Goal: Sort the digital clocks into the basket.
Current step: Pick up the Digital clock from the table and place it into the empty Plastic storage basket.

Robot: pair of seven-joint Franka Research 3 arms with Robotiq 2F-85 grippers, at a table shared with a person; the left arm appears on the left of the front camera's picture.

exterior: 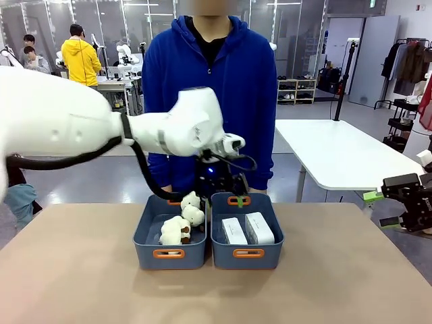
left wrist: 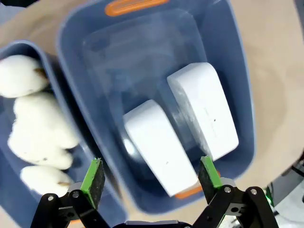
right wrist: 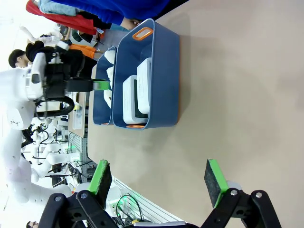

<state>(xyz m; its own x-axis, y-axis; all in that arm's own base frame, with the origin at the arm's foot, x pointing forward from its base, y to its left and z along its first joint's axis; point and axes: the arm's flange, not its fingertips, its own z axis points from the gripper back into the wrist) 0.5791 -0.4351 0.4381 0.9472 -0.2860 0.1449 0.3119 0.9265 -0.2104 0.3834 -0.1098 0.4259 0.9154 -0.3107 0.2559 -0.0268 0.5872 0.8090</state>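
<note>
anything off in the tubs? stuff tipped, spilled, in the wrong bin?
Nothing stands out. Both digital clocks lie side by side inside the right-hand basket; the plush toys sit in the other tub. Nothing lies loose on the table. The left gripper hangs open above the clocks, and the right gripper is open too.

Smooth beige rectangular table (exterior: 81,283) in the foreground. Grey polished floor (exterior: 317,111) beyond it. White-topped table (exterior: 337,152) at right. Glass partition walls (exterior: 297,34) at rear, ceiling strip lights reflected. Dark garment rack (exterior: 405,64) far right. Low shelf unit (exterior: 297,90), contents possibly shoes.
</note>
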